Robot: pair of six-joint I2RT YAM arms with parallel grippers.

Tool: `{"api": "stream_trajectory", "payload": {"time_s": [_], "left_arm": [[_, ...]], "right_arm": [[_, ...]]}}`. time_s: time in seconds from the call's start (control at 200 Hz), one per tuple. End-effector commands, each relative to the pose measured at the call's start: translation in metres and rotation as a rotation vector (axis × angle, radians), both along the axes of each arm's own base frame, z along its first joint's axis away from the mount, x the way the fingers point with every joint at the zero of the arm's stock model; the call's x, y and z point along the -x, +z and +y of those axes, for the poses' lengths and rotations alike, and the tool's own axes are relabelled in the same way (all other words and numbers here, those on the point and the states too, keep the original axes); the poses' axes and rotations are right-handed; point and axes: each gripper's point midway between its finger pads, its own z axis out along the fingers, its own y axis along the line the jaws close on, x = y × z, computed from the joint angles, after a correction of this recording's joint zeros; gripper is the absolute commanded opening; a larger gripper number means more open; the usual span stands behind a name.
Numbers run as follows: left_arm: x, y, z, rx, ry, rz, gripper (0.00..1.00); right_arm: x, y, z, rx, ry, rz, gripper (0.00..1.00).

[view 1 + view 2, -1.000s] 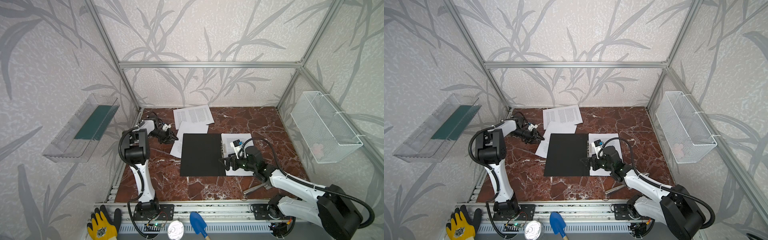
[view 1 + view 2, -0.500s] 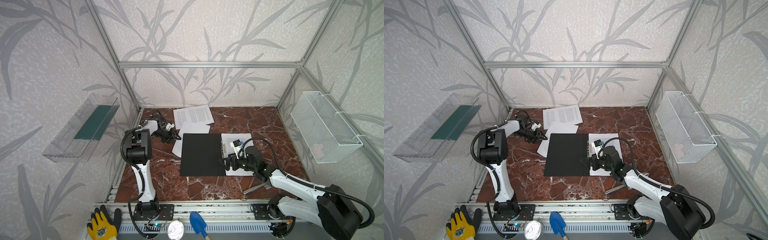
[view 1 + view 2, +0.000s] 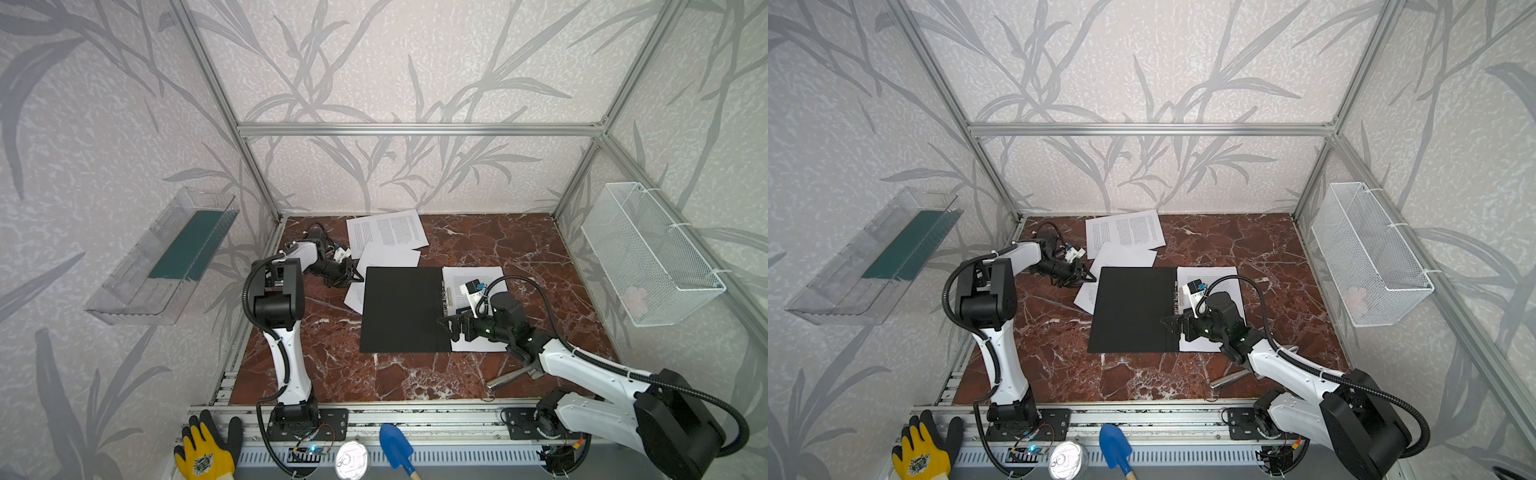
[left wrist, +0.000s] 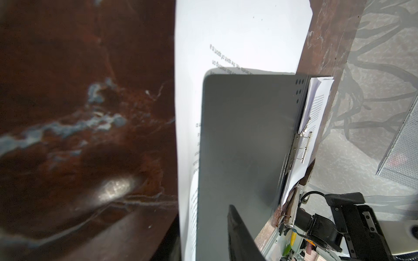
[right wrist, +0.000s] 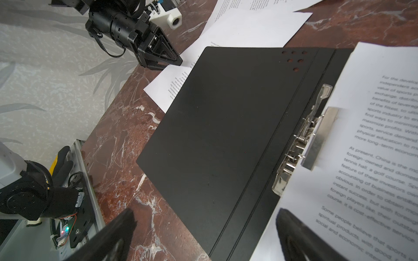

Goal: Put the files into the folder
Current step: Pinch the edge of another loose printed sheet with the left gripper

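The folder (image 3: 401, 309) lies open in mid-table, black inside up, in both top views (image 3: 1129, 309). A printed sheet (image 3: 478, 276) sits under its metal clip (image 5: 309, 135) on the right half. More files lie behind and left of it: two sheets (image 3: 386, 232) (image 3: 388, 255), one (image 3: 353, 295) tucked under the folder's left edge. My left gripper (image 3: 352, 274) (image 4: 201, 217) is low at that sheet's left edge, fingers narrowly apart around the edge. My right gripper (image 3: 451, 328) (image 5: 205, 213) hovers wide open over the folder's near spine, holding nothing.
A white wire basket (image 3: 648, 257) hangs on the right wall and a clear tray (image 3: 166, 257) on the left wall. A metal tube (image 3: 505, 378) lies near the front right. A glove (image 3: 203, 453), tin (image 3: 352, 461) and blue trowel (image 3: 395, 449) sit outside the front rail.
My left gripper has slid right along the table to the sheets by the folder's far left corner, its jaws widening and then narrowing. The right arm has stayed still.
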Motion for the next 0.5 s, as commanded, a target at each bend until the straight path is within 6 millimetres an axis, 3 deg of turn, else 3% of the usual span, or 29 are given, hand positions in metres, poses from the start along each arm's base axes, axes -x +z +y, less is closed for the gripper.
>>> {"api": "stream_trajectory", "payload": {"time_s": [0.0,0.115,0.255,0.495], "left_arm": [[-0.002,0.001,0.003,-0.040,0.000,0.006,0.19],[-0.004,-0.007,0.012,-0.097,0.048,0.045,0.00],[-0.004,0.000,0.012,-0.154,0.088,0.072,0.00],[0.009,0.045,0.035,-0.319,0.220,0.022,0.00]], "right_arm": [[-0.004,0.021,0.006,-0.029,0.017,-0.050,0.97],[-0.003,0.022,0.006,-0.029,0.015,-0.055,0.97],[-0.004,0.024,0.003,-0.023,0.003,-0.071,0.98],[-0.004,0.029,-0.004,-0.013,-0.020,-0.107,0.99]]}}
